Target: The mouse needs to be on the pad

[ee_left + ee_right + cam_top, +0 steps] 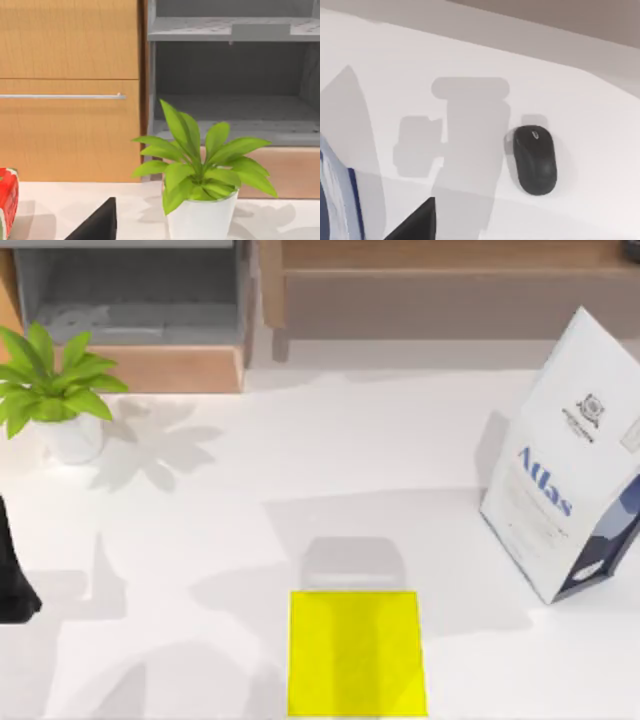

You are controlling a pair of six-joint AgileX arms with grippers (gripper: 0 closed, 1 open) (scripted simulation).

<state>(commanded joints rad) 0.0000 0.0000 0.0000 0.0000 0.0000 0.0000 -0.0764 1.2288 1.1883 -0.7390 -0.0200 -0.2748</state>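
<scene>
"Atlas" on white bag (565, 455)

One flat bright yellow square pad (357, 652), one black oval computer mouse (535, 159), one white "Atlas" paper bag (570, 460), one green-leaved plant in a white pot (62, 400).

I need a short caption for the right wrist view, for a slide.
Black mouse lying on the white table, not yet on any pad, under an arm's shadow.
</scene>
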